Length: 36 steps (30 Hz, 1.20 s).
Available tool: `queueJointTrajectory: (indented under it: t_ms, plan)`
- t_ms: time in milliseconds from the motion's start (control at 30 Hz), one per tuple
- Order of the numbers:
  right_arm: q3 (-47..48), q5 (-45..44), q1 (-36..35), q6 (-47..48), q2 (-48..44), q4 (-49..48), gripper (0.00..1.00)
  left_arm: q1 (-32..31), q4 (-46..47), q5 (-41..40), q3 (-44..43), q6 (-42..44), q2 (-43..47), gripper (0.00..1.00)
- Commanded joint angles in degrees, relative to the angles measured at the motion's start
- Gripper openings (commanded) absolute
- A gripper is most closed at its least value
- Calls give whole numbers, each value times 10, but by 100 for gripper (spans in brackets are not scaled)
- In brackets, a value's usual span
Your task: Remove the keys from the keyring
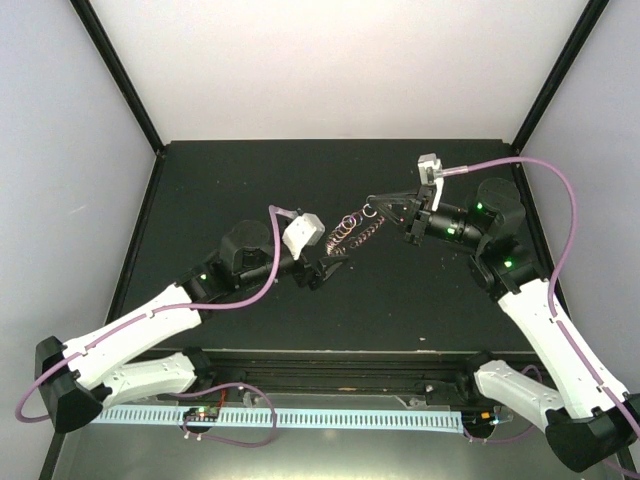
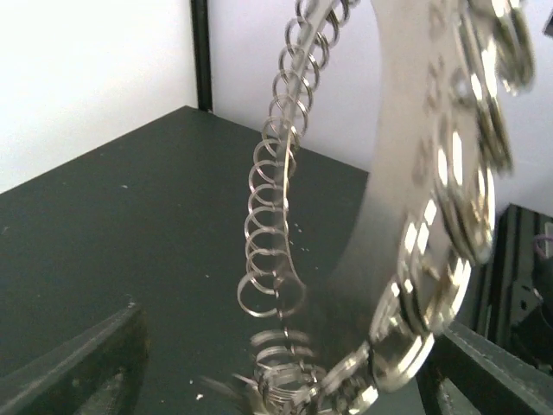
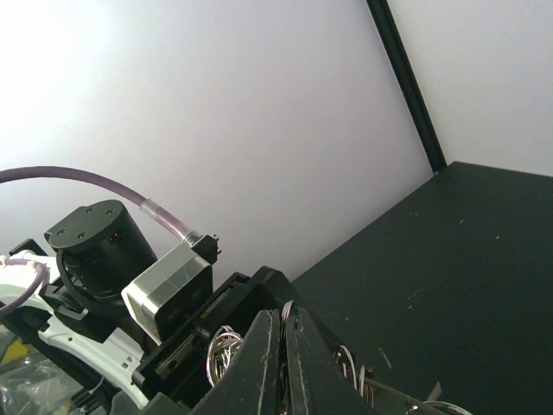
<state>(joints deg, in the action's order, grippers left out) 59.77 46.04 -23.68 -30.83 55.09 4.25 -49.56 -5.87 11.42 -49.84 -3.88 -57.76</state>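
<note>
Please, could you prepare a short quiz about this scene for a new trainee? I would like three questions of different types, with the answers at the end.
1. True or false: the left gripper is open, with the keyring between its jaws.
2. Multiple choice: what does the right gripper clamp? A) a screwdriver B) the keyring C) nothing
3. Short answer: what fringes the rim of the keyring?

Key: 1 true. 2 B. 3 many small wire loops.
</note>
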Motion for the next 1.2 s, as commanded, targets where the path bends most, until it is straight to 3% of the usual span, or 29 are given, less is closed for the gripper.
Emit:
queueJointTrajectory:
  t_ms: [0,33,100,133,300,467,600,733,767,867,933,1167]
  plan:
    - [24,-10,-16,-14,5,-32,1,-4,37,-63,-13,28,13,79]
    - [24,-10,-17,-15,6,-34,1,-4,43,-64,-7,27,18,73]
    - [24,-12,-17,-16,7,-36,1,-5,57,-42,4,28,28,47]
    - [25,-12,-18,-16,7,-38,1,-4,65,-27,9,28,32,40]
    - [24,-13,-19,-21,8,-43,1,-5,93,9,27,17,43,25]
    - [25,-32,-20,-10,7,-27,1,-4,85,1,22,10,38,3]
    - [17,-60,-20,1,7,-13,3,-4,87,-4,23,-15,40,1]
    - [-6,-86,-20,10,-1,-12,24,-5,97,-18,25,-69,42,2]
    - [-14,-92,-20,13,-5,-11,31,-4,98,-17,23,-80,41,1]
    - [-38,-110,-20,18,-26,-11,65,-4,92,-23,13,-116,40,2]
    - [-61,-121,-20,20,-45,-16,77,-4,78,-40,5,-136,39,1]
    - [-180,-152,-20,2,-125,-127,88,-2,20,-118,-40,-175,34,1]
